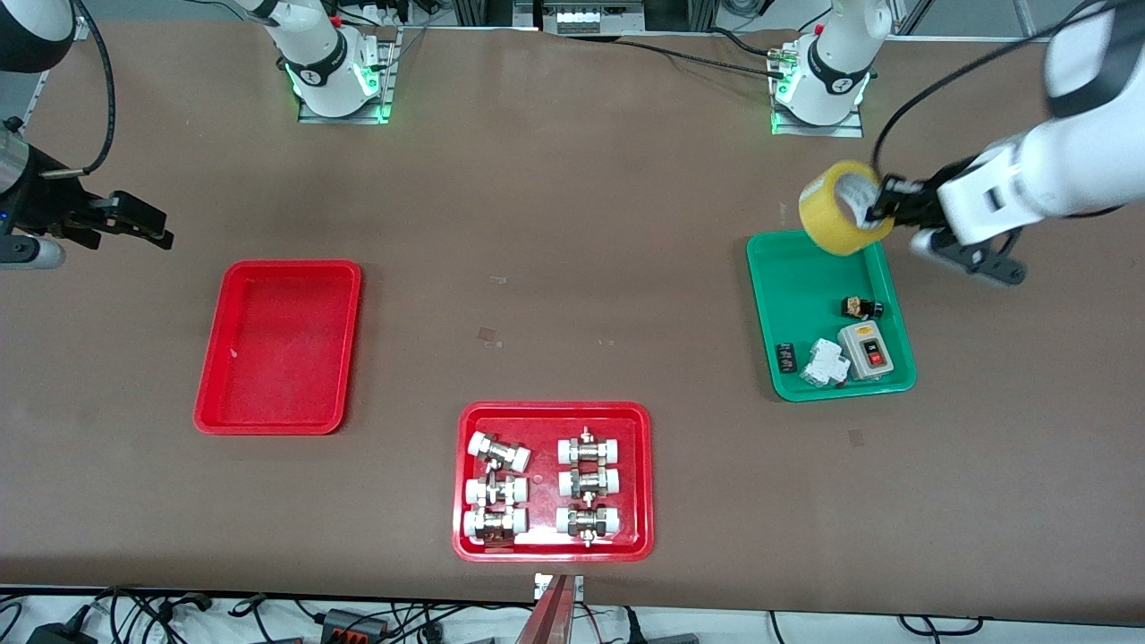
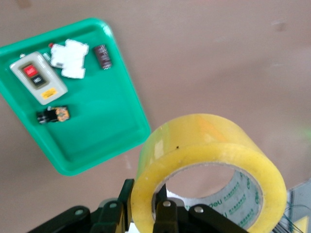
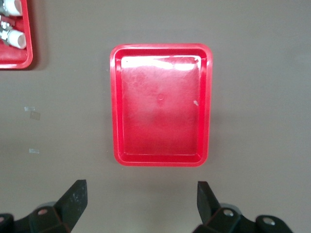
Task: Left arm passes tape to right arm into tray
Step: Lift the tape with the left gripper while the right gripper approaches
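Note:
My left gripper (image 1: 881,207) is shut on the tape (image 1: 836,207), a yellow translucent roll, one finger inside the ring and one outside. It holds the roll in the air over the edge of the green tray (image 1: 805,286). The left wrist view shows the tape (image 2: 214,145) pinched in the left gripper (image 2: 145,196). My right gripper (image 1: 134,224) is open and empty, up in the air at the right arm's end of the table, beside the red tray (image 1: 291,266). The right wrist view shows the right gripper (image 3: 141,199) with its fingers wide apart, and the red tray (image 3: 115,111) holds nothing.
The green tray holds a grey switch box (image 1: 865,349), a white breaker (image 1: 825,362) and small black parts. A red tray of white-capped metal fittings (image 1: 553,411) sits nearest the front camera, mid-table; its corner also shows in the right wrist view (image 3: 26,58).

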Robot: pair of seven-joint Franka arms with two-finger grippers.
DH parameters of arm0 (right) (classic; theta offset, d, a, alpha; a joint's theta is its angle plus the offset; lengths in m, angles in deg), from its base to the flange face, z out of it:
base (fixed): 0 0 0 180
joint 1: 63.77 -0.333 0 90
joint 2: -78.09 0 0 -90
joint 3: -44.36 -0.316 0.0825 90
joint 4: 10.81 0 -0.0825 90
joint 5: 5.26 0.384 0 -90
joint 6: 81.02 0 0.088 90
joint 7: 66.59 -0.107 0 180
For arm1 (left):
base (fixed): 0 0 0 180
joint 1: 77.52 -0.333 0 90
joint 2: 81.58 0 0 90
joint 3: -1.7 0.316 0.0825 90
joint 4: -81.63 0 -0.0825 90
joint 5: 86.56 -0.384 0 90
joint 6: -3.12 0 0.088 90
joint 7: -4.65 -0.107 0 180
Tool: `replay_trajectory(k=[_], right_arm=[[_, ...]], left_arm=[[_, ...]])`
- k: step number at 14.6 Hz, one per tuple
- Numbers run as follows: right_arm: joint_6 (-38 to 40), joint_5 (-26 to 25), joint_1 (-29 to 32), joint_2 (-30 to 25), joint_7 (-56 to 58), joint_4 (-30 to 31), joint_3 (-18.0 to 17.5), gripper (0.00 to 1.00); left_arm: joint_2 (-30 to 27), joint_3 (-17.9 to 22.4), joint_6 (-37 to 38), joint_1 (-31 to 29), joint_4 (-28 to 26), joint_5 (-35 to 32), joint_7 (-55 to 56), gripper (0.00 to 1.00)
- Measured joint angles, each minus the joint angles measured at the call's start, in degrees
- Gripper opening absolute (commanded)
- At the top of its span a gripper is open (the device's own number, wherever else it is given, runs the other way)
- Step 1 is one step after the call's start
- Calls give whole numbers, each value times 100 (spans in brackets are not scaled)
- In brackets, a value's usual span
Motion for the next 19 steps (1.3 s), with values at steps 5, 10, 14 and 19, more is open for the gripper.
replay_trajectory(k=[5,10,14,19], right_arm=[[-73,420,-879,866,193,-228,-39,100],[-59,2291,-1004,1205,251,-465,-5,100],[-59,3269,-1076,1539,380,-641,-8,100],[-104,3335,-1511,1883,380,-1324,-103,100]], left_arm=[[246,-531,-122,1,305,654,400,0],[953,-646,-1373,621,300,1873,2426,0],[1148,-706,-3209,1462,148,2612,4743,0],[1452,-722,-5014,2404,28,2732,5991,2]])
